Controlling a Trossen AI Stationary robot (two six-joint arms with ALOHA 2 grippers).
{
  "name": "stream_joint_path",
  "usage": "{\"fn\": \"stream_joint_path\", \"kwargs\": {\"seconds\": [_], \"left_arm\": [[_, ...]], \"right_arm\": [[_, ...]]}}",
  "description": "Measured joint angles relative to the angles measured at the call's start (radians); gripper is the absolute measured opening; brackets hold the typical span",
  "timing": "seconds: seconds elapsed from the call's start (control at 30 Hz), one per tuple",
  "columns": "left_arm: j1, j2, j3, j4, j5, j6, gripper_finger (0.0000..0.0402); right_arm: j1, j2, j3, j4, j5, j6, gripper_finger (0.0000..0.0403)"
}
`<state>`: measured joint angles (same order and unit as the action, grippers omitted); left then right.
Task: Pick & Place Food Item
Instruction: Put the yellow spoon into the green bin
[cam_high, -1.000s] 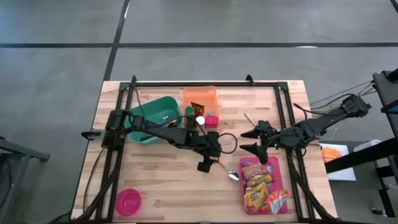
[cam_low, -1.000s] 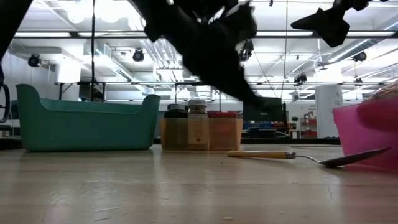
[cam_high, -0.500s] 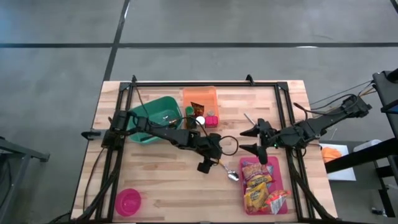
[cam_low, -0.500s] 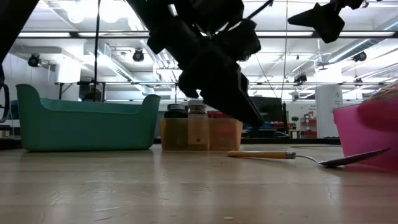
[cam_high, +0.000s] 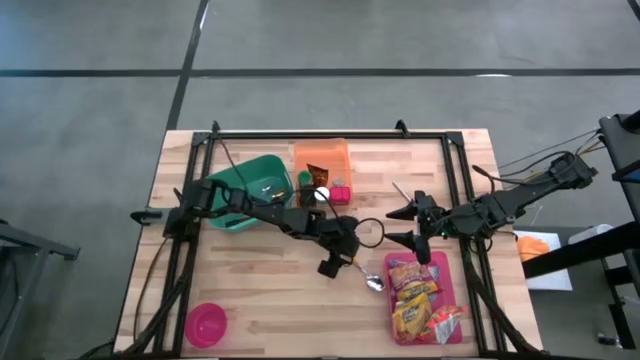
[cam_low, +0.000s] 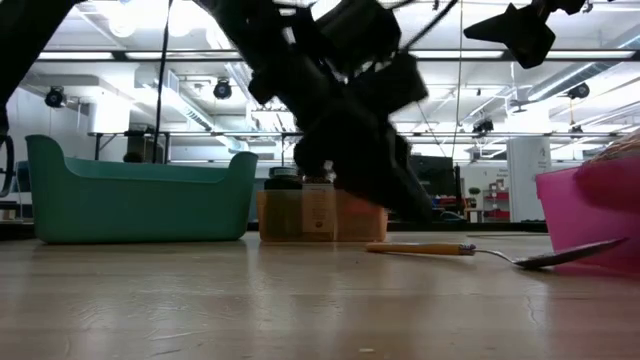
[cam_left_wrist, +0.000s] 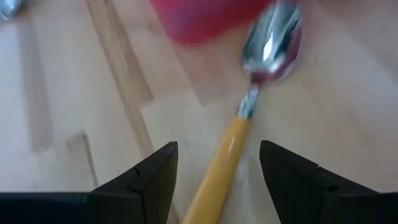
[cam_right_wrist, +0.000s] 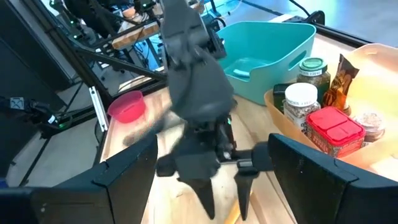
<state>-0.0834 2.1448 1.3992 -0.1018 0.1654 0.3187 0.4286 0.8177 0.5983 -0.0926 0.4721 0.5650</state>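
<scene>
At the centre of the high view, the left end effector (cam_high: 338, 262) hangs over the yellow handle of a spoon (cam_high: 366, 276), its fingers parted on either side and not gripping. The spoon lies on the tabletop (cam_high: 270, 295), its bowl just beside a pink tray (cam_high: 452, 282) of snack packets (cam_high: 415, 297) at lower right. The right end effector (cam_high: 403, 226) waits open above the tray.
</scene>
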Motion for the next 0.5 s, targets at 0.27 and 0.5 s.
{"fn": "stream_joint_path", "kwargs": {"seconds": [0.27, 0.5], "left_arm": [[0.001, 0.083, 0.054, -0.032, 0.018, 0.02, 0.0228], [0.001, 0.113, 0.097, -0.076, 0.061, 0.049, 0.0176]], "right_arm": [[0.001, -0.001, 0.0, 0.001, 0.0, 0.003, 0.0299], [0.001, -0.003, 0.001, 0.0, 0.0, 0.006, 0.0299]]}}
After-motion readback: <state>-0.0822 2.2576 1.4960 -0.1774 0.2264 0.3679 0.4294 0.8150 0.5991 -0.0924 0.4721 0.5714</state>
